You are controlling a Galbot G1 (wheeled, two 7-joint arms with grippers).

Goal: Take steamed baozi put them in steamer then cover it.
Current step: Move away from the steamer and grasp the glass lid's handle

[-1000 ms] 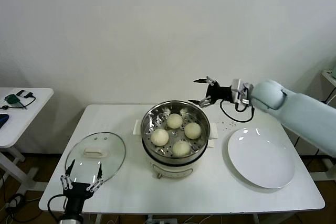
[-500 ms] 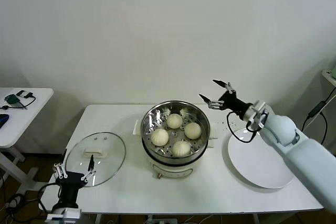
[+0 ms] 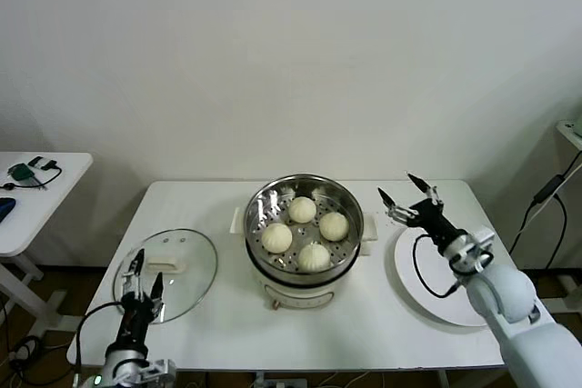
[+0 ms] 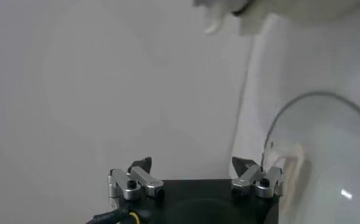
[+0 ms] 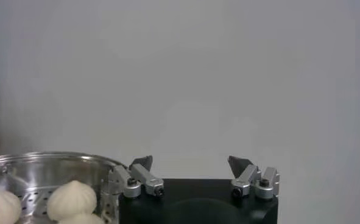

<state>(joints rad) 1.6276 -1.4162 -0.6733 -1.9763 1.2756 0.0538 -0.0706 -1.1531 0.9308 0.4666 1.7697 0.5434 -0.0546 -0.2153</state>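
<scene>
Head view: four steamed baozi (image 3: 302, 232) are sitting inside the steamer (image 3: 306, 190) on the table (image 3: 218, 324). The left end effector (image 3: 143, 276) is hovering open over the glass lid (image 3: 186, 265); the right end effector (image 3: 406, 195) is gaping empty above the white plate (image 3: 435, 290).

Left wrist view: open fingers (image 4: 136, 181) are pointing beside the lid.

Right wrist view: spread fingers (image 5: 138, 176) are to the right of the steamer's rim.

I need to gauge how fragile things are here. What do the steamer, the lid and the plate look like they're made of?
Steamer: looks like polished stainless steel, mirror-bright with a perforated tray, on a matte white base, probably plastic.
Lid: clear glass by its see-through look, thin metal-looking rim, pale handle of unclear material.
Plate: glossy white, likely ceramic or melamine; the highlight on it shows a smooth glaze.
</scene>
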